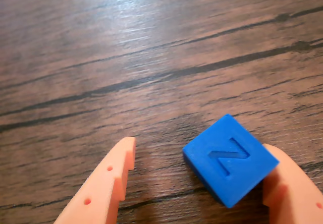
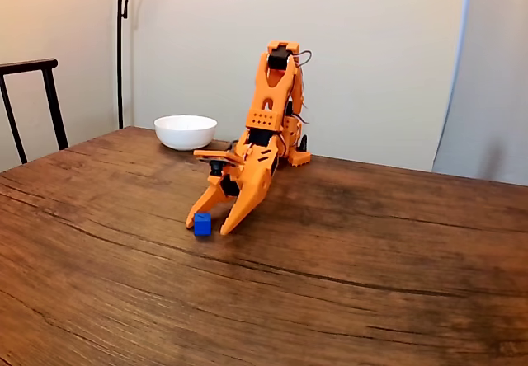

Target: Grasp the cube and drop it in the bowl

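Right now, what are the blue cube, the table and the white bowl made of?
The cube looks like matte plastic, probably 3D-printed: fine ridges and a sunken letter show. The table looks like dark wood or a wood-look top, with grain lines and soft shine. The bowl looks glossy, maybe ceramic or plastic.

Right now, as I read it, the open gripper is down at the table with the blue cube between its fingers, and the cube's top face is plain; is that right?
Nearly. The gripper is open and down at the table, with the cube between its fingers, but the cube's top face is not plain: the wrist view shows a letter recessed into it, reading like an N or a Z.
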You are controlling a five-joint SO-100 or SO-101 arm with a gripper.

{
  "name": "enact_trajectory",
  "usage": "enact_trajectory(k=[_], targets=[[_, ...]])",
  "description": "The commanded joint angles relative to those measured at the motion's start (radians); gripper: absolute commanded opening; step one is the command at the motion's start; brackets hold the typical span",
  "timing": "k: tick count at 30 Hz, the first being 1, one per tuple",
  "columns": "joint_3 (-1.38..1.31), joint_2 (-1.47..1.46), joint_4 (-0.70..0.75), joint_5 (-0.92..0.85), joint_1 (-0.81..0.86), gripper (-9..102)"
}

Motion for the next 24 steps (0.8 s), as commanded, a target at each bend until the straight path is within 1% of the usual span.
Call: enact_trajectory(k=[1, 3, 6, 20, 24], targets=[[0.009, -0.032, 0.006, -0.020, 0.008, 26], [0.009, -0.032, 0.009, -0.034, 0.008, 22], [0.012, -0.032, 0.009, -0.040, 0.008, 19], [0.018, -0.032, 0.012, -0.072, -0.003, 19], [0.018, -0.032, 0.012, -0.072, -0.003, 11]])
